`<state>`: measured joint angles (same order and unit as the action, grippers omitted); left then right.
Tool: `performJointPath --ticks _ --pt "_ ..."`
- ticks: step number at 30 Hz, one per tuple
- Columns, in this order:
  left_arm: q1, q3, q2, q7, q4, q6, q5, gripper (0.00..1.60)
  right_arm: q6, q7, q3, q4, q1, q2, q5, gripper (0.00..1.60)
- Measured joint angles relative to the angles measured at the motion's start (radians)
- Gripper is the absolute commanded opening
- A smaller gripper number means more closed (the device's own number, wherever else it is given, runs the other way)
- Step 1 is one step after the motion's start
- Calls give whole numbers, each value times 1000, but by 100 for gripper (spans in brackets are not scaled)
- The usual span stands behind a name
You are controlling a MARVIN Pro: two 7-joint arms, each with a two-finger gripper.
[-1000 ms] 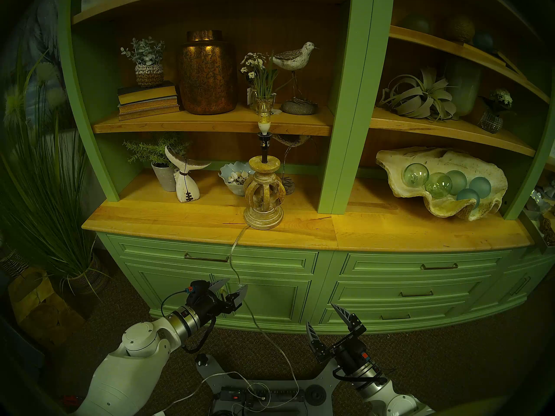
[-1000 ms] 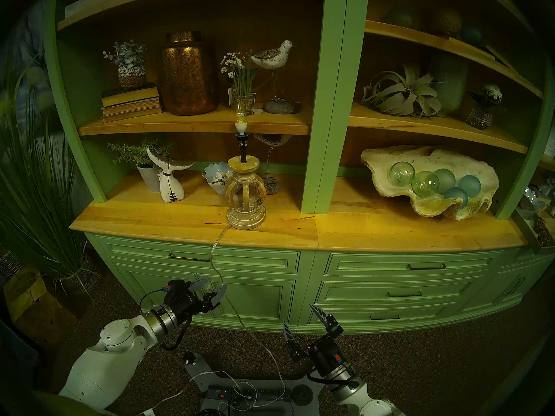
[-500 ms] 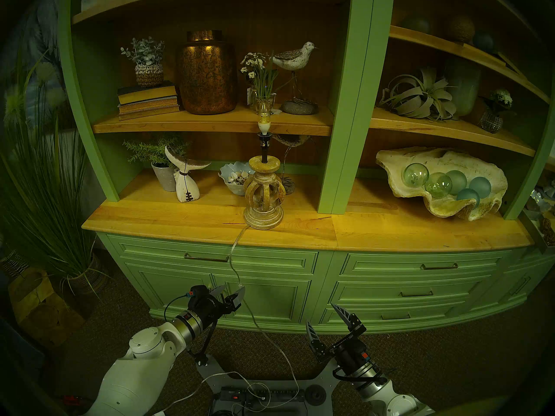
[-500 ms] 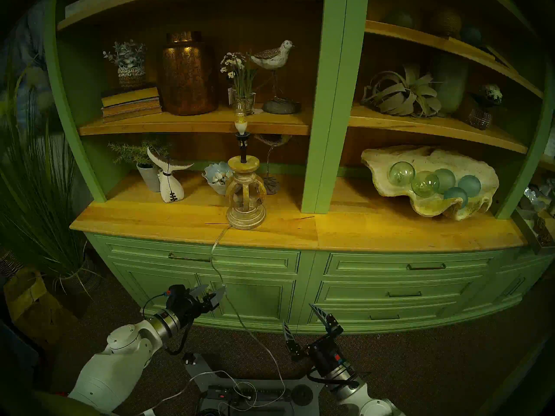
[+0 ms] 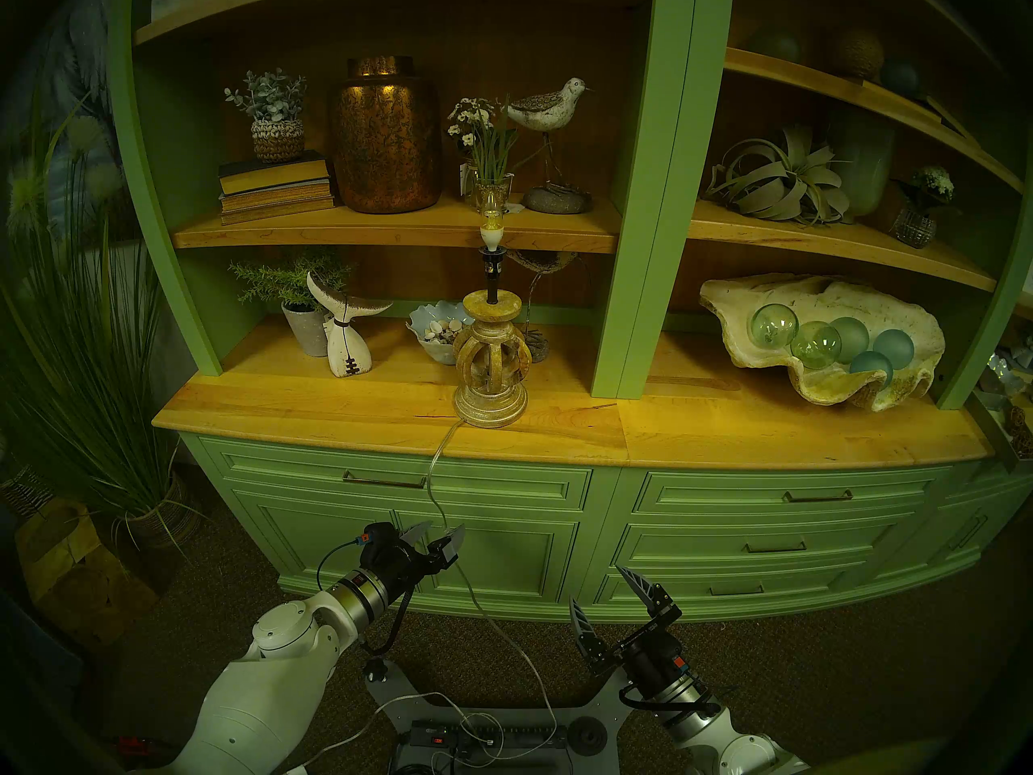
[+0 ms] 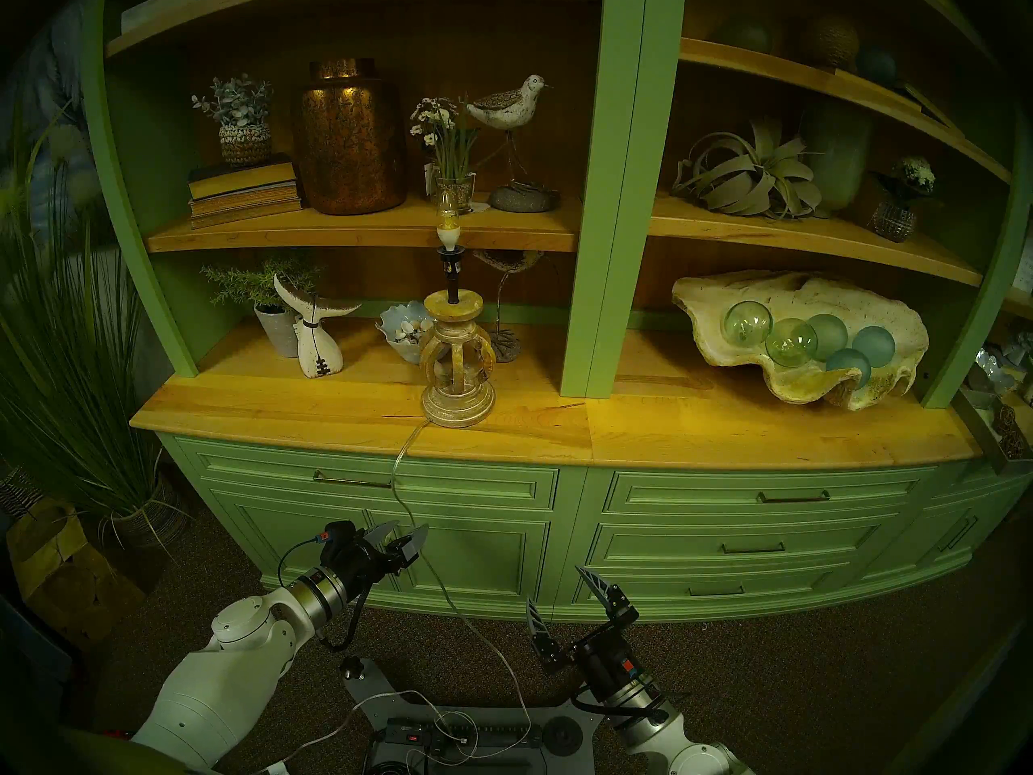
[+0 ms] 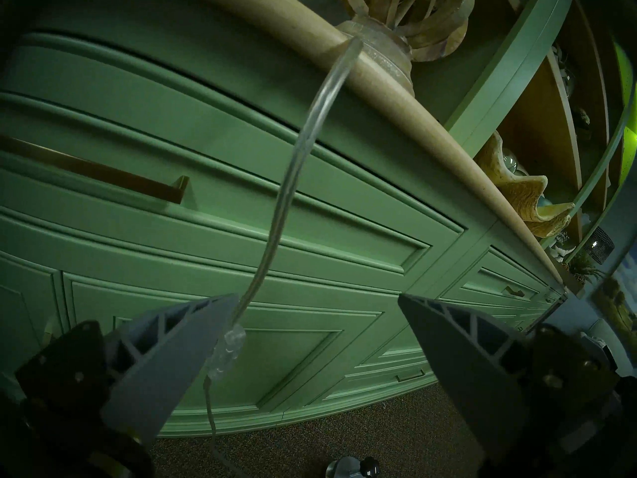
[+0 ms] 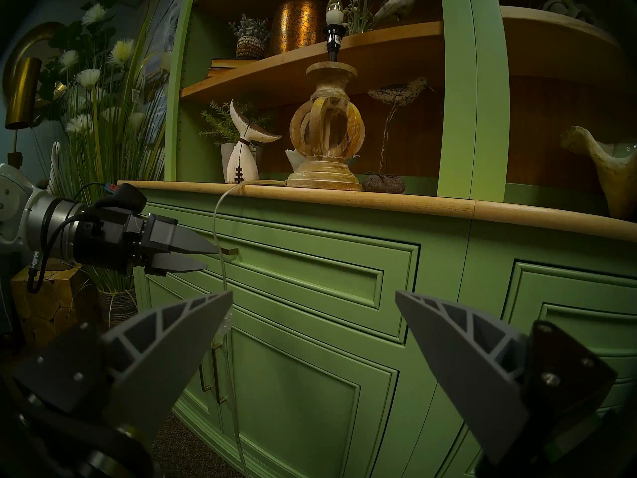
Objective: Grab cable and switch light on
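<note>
Clear cable hangs between the open left tool's fingers.

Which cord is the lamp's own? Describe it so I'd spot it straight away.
Find the green cabinet's wooden countertop and the carved tan lamp standing on it. From the lamp's foot a thin cable drops over the edge, down past the drawers to the floor. Unlike anything nearby, it is see-through and silvery, with a small clear switch partway down.

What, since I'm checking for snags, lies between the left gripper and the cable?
Nothing. In the left wrist view, the cable hangs inside the open left gripper, with its clear switch right beside one finger.
</note>
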<state>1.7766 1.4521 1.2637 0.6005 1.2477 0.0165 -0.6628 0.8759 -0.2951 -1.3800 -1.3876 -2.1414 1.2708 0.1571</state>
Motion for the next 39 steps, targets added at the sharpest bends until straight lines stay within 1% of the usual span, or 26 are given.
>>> performJointPath --ticks 26,30,37,39 --pt "-77 -27 48 22 -95 27 0 160 0 -7 -5 0 0 5 0 160" --pt "-90 -32 52 27 -126 35 2 160 0 -9 -6 0 0 5 0 160" --pt "-123 -56 56 44 -240 66 27 160 0 -11 -8 0 0 6 1 160" --pt "-129 -61 56 47 -261 74 37 160 0 -11 -9 0 0 7 1 160"
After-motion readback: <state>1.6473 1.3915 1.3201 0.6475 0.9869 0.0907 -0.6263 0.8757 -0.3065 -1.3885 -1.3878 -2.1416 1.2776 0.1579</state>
